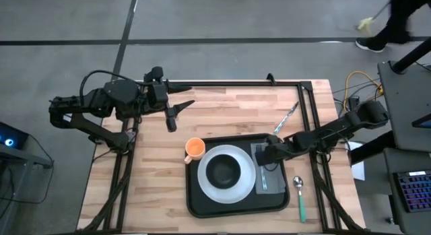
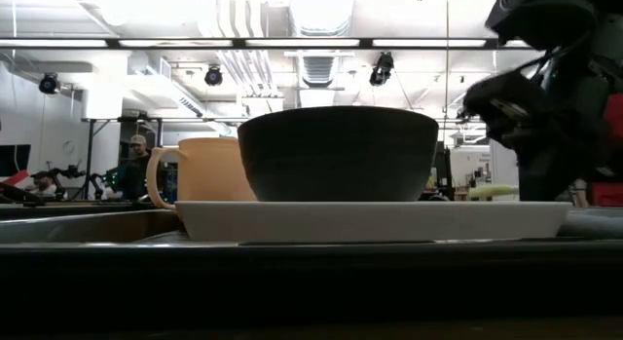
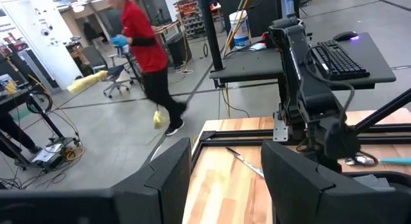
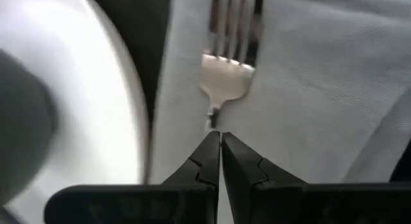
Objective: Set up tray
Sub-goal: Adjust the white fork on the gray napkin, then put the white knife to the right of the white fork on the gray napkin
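Note:
The black tray (image 1: 202, 201) lies near the table's near edge. It bears a white plate (image 1: 226, 173) holding a round black bowl (image 1: 223, 170), and to the plate's right a grey folded cloth (image 1: 276, 181). An orange cup (image 1: 194, 149) stands at the tray's far left corner. A fork (image 4: 228, 70) lies over the cloth (image 4: 308, 89). My right gripper (image 1: 266, 154) is low over the cloth's far end, shut but empty above the fork. My left gripper (image 1: 188, 97) waits open above the table's far left part (image 3: 225, 179). My right gripper (image 4: 220, 135) holds nothing between its two fingertips, which are over the fork near the thin neck (image 4: 212, 115) just behind the tines. The fingers lie along the fork and hide its handle. The tines sit over the grey cloth; I cannot tell whether they rest on it.
A knife (image 1: 286, 118) lies on the bare wood far of the tray's right corner. A spoon with a green handle (image 1: 300, 198) lies right of the tray. A black frame rail (image 1: 306, 114) runs along the table's right edge. A person walks in the room beyond (image 3: 144, 57).

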